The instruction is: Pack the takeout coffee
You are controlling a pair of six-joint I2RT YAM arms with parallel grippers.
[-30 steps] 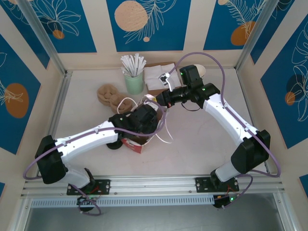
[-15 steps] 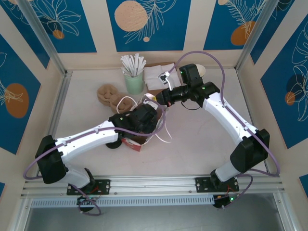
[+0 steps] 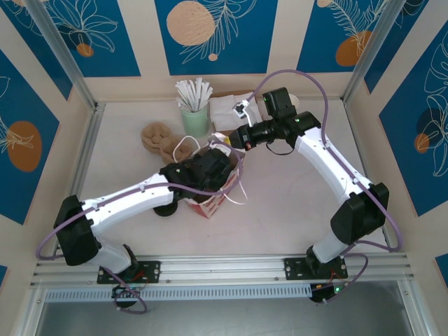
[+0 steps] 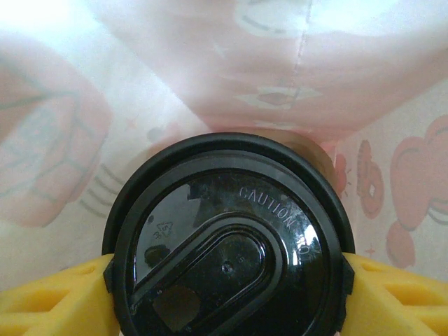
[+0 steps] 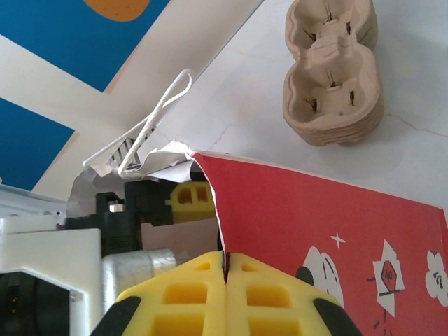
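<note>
The takeout coffee (image 4: 231,245) shows its round black lid in the left wrist view, with the pale pink inside of the red bag (image 4: 210,84) all around it. My left gripper (image 4: 227,297) is shut on the cup, a yellow finger (image 4: 56,301) on each side of the lid. From above, the left gripper (image 3: 208,168) reaches into the mouth of the red bag (image 3: 210,201). My right gripper (image 5: 225,269) is shut on the bag's top edge (image 5: 315,217) and holds it up; in the top view it (image 3: 236,138) sits at the bag's far rim.
Brown pulp cup carriers (image 3: 159,138) (image 5: 332,91) lie left of the bag. A green cup of white sticks (image 3: 194,115) and napkins (image 3: 227,108) stand at the back. A low black round piece (image 3: 165,210) lies under the left arm. The bag's white handle (image 3: 239,192) hangs to the right.
The right gripper has moved the bag's edge a little back, and the bag stands more upright. The left gripper with the cup has barely moved.
</note>
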